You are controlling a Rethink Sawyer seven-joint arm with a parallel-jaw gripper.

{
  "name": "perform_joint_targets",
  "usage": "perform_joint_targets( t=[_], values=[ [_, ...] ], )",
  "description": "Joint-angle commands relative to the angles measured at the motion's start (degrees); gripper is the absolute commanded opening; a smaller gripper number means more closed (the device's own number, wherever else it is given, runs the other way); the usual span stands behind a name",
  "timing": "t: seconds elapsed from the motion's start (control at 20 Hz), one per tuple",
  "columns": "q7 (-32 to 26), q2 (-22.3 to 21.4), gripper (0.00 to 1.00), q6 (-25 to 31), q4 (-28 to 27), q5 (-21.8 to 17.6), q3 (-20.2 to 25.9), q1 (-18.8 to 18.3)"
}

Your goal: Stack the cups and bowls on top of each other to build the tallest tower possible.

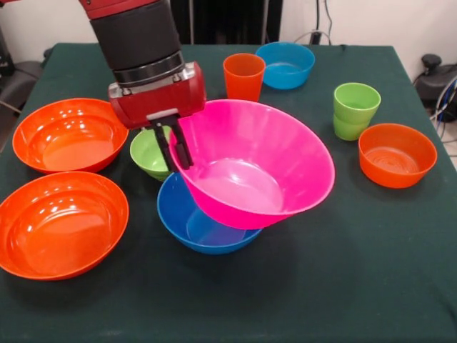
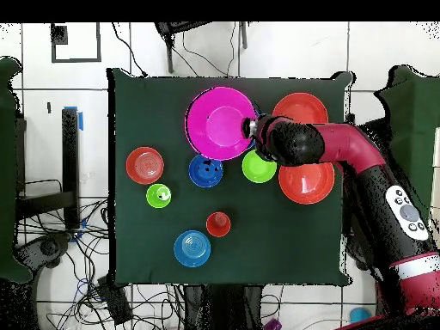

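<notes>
Front view shows the gripper (image 1: 173,146) clamped on the rim of the pink bowl (image 1: 253,168), one black finger inside the wall and one outside. The pink bowl hangs tilted, its base resting in or just above the blue bowl (image 1: 203,225); contact between the two is hard to confirm from this angle.

Relative to the pink bowl: the lime green bowl (image 1: 150,152) sits just behind the gripper side, two large orange bowls (image 1: 68,136) lie well apart on that same side, and the orange cup (image 1: 243,76) stands beyond it. The overhead view places the pink bowl (image 2: 221,123) slightly overlapping a dark blue bowl (image 2: 205,170).

Handling judgement: the bowl is thin, glossy, rigid plastic, light but wide. A one-sided rim pinch lets it swing and tilt, and the slick wall may slip between the fingers. The rim is the only practical hold; level it over the blue bowl before release, as smooth surfaces nest readily but slide off-centre.
</notes>
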Motion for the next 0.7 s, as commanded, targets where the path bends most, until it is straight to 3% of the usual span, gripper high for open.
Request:
perform_joint_targets(
  t=[0.05,0.7],
  values=[
    [-19.78,-0.45,0.00,5.59,3.05,-2.15,0.63,-1.00],
    [-19.63,0.04,0.00,5.52,2.77,-2.95,0.81,-1.14]
  ],
)
